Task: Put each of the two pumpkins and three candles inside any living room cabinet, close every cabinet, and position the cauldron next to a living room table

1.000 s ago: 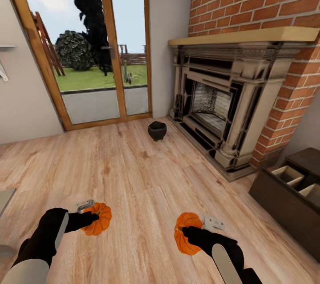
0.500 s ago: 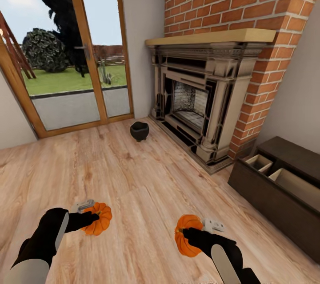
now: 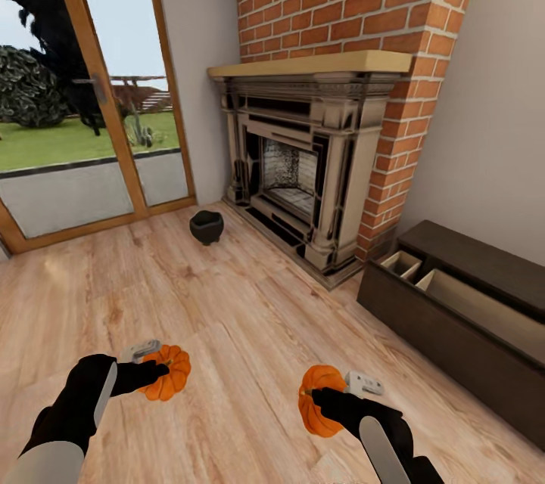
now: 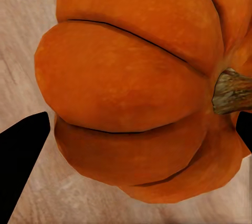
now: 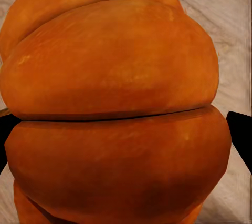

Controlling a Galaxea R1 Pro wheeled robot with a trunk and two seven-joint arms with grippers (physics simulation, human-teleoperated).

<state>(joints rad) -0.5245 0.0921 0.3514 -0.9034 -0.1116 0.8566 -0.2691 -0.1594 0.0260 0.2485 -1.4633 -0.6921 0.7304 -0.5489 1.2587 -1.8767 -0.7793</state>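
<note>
Left gripper clamped on left pumpkin, right gripper clamped on right pumpkin, both carried above the wood floor. Left wrist view: pumpkin wedged between black fingers, stem to one side. Cabinet further out at right against the wall, drawer pulled open, pale inside. Cauldron on the floor beyond, just beside the fireplace, near the glass door
</note>
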